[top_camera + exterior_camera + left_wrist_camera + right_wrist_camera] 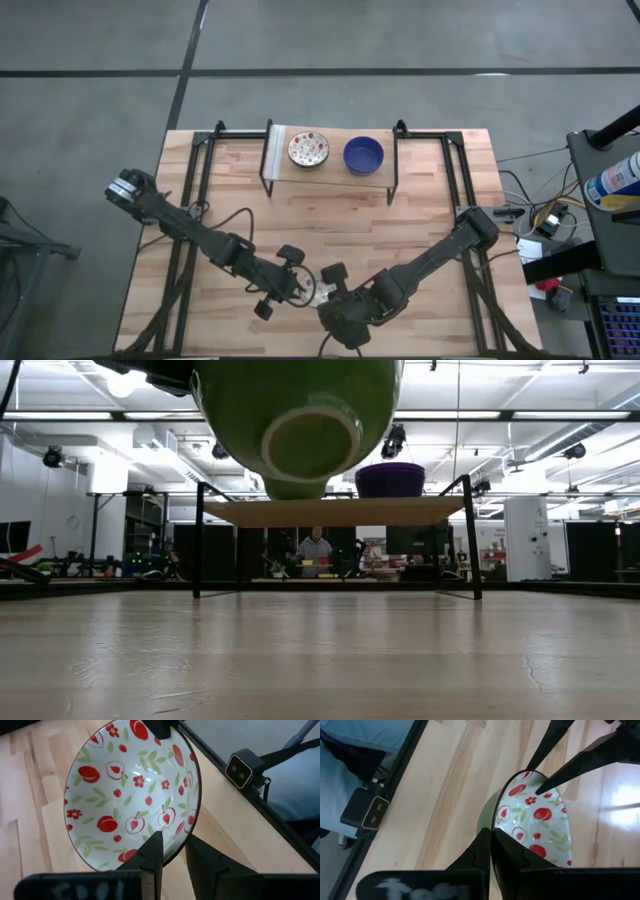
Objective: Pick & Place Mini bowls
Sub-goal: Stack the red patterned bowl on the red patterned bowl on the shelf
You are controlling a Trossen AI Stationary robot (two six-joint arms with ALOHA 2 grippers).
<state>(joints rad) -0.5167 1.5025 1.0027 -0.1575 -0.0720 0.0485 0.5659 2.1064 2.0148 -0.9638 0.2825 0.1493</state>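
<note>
Both of my claws are at the same bowl point(132, 795), but only the right one is pinching its rim. My left claw point(172, 857) has one finger inside the bowl and one outside, not yet closed on the rim. My right claw point(492, 845) grips the far edge, its two fingers squeezed nearly together over the thin wall. The bowl is white inside with red fruit, flowers and green leaves, and green on the outside; it hangs tilted above the wooden table point(420, 215), near the front edge, between my two arms. From table height its green underside and pale foot ring point(310, 445) show well clear of the tabletop.

Farther back, a low shelf point(335, 172) on black legs stands near the rear edge of the table. On it sit two more bowls side by side, close but not touching: a white patterned bowl point(308, 149) and a blue bowl point(363, 154). Beyond the table, a person point(315, 550) is in the room.
</note>
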